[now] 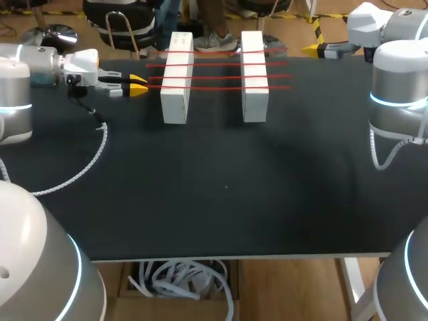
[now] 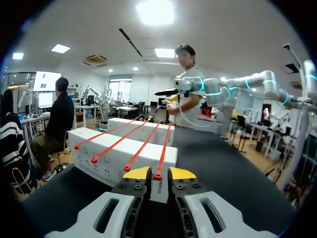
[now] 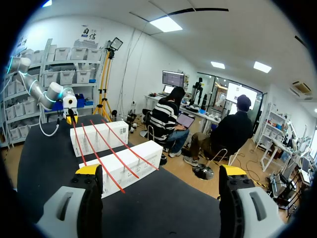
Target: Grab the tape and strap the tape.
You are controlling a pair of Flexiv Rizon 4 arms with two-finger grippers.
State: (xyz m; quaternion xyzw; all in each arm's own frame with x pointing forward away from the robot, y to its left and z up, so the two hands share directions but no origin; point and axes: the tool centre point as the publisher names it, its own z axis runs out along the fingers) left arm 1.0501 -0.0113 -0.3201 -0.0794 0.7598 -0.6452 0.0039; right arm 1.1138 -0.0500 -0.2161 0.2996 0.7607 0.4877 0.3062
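As the left gripper [image 1: 137,85] stands near the worktop's [image 1: 221,194] far left corner, I find its fingers [image 2: 137,173] closing on the end of the nearest red tape [image 1: 221,87]: grasp not yet made, strapping not yet done, in my judgement. That tape runs parallel to the far edge, long axis left to right, across the left block [image 1: 175,107] and right block [image 1: 255,107], beside three other tapes. Next move calls for closing the fingers, then carrying the tape's left end toward the far edge, across the other tapes, without tipping the blocks. Right gripper [image 3: 161,171], far right corner, spread wide, empty.
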